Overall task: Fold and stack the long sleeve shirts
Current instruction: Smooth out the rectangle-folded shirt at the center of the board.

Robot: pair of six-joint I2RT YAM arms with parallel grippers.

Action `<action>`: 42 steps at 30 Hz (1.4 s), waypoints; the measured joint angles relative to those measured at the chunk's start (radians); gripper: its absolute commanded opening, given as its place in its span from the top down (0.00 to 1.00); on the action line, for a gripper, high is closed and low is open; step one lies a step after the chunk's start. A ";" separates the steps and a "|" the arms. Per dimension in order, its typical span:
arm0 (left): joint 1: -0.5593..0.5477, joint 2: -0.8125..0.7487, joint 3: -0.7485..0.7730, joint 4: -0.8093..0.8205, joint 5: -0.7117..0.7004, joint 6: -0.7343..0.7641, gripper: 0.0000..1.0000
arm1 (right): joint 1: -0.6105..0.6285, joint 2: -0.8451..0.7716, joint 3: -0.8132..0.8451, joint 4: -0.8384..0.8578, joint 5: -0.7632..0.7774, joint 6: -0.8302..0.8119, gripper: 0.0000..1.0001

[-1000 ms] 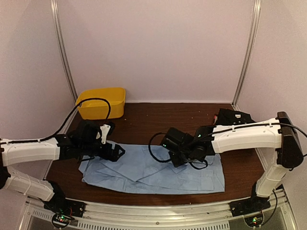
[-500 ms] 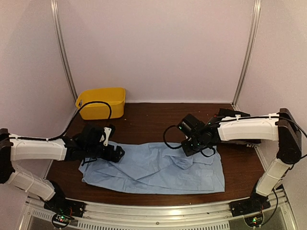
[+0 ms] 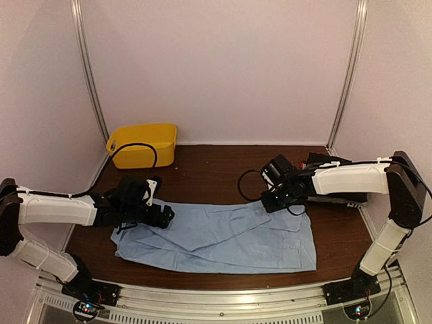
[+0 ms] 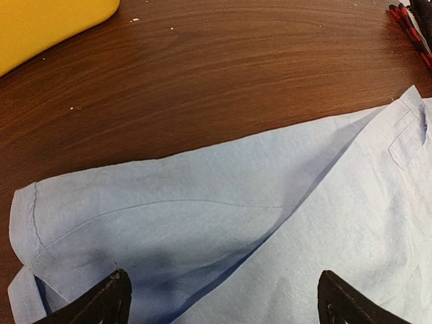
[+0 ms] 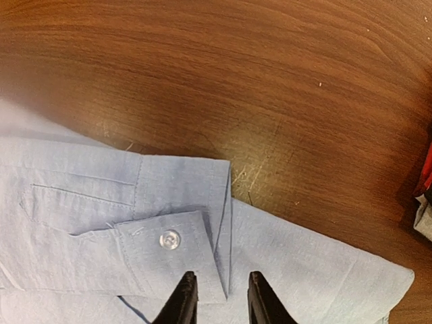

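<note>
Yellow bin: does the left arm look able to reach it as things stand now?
Probably yes. The yellow bin stands at the far left, on that arm's side; only bare table lies between it and the open, empty left gripper.

High rear overview; two wrist close-ups, all sharing the blue shirt [image 3: 223,236]

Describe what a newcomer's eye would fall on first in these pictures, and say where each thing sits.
A light blue shirt lies spread across the near half of the dark wooden table. A bright yellow bin stands at the table's far left corner. The right pincer, narrowly parted, is at a cuff with one white button, on the shirt's far right edge.
</note>
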 measured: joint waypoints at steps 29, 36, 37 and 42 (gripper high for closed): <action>0.000 0.001 -0.085 0.009 -0.007 -0.027 0.02 | -0.027 -0.040 -0.221 0.261 -0.144 0.146 0.55; 0.000 -0.003 -0.135 0.048 -0.001 -0.051 0.02 | -0.027 -0.040 -0.254 0.291 -0.159 0.164 0.57; 0.000 -0.005 -0.145 0.053 0.000 -0.055 0.02 | -0.027 -0.040 -0.258 0.297 -0.162 0.166 0.58; 0.000 -0.012 -0.169 0.066 0.006 -0.071 0.02 | -0.027 -0.040 -0.272 0.319 -0.177 0.173 0.65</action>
